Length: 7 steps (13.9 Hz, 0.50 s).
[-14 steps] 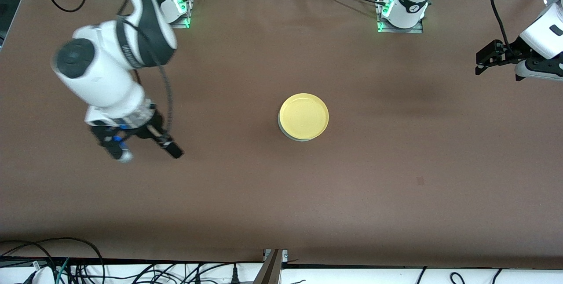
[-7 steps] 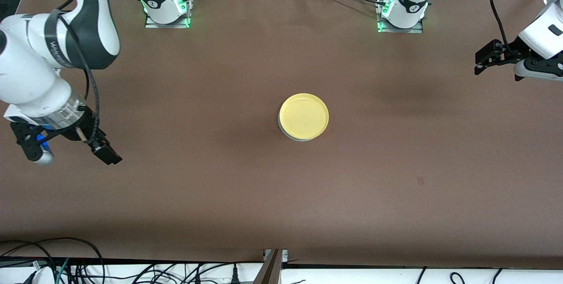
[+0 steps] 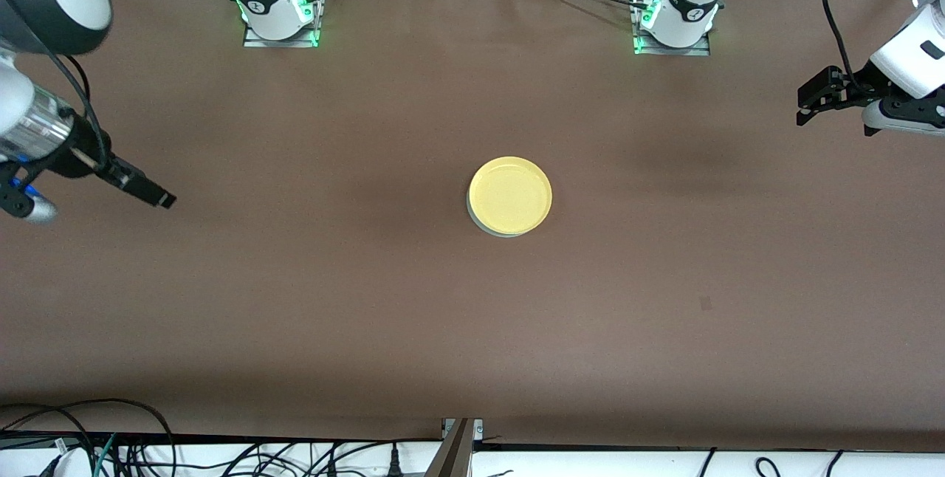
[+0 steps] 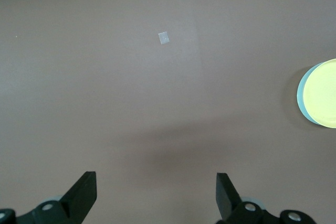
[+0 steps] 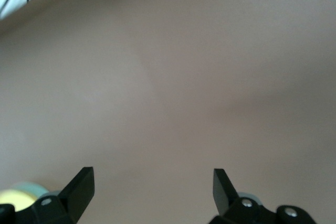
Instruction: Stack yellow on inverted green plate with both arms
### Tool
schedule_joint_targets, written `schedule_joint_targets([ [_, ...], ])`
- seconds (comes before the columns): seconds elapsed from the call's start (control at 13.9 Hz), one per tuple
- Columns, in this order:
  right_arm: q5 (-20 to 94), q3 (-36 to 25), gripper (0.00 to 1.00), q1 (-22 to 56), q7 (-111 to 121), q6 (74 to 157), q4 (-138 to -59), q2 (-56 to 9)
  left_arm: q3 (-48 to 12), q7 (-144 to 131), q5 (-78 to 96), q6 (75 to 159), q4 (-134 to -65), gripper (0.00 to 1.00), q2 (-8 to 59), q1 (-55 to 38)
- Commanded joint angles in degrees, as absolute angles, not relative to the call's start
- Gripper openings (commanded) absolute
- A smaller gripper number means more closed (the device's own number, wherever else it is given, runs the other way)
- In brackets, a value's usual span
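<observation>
While stacked mid-table — yellow [image 3: 510,195] atop green plate [image 3: 487,227]. Left gripper [image 4: 156,195], right gripper [image 5: 153,192]: wide open, empty, over bare table ends.

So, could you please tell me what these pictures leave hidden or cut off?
- Green plate: the yellow plate on it covers nearly all of it in the front view, so whether it is inverted cannot be told.
- Right gripper: the front view's edge cuts off part of its arm.
- Left gripper: its wrist view shows only the open fingertips.
</observation>
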<state>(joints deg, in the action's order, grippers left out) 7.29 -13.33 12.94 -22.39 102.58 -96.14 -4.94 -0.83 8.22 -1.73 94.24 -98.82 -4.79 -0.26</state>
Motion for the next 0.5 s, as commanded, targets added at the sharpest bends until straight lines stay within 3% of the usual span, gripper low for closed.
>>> schedule_joint_targets([
  [0.0,5.63,-6.54,1.0,5.13,-11.1,100.47,-102.56,3.15,-1.05,9.32,-1.94,93.16,-97.56,1.0,-4.05,-0.35],
  [0.14,4.14,0.85,1.0,-1.91,-5.39,97.22,-102.48,4.13,-1.4,9.05,-2.72,93.08,-95.55,1.0,-2.73,-0.61],
  [0.43,-3.16,2.29,1.0,-0.79,0.08,92.9,-101.51,3.25,-1.49,9.14,-2.64,92.64,-95.36,1.0,-2.55,-0.44],
])
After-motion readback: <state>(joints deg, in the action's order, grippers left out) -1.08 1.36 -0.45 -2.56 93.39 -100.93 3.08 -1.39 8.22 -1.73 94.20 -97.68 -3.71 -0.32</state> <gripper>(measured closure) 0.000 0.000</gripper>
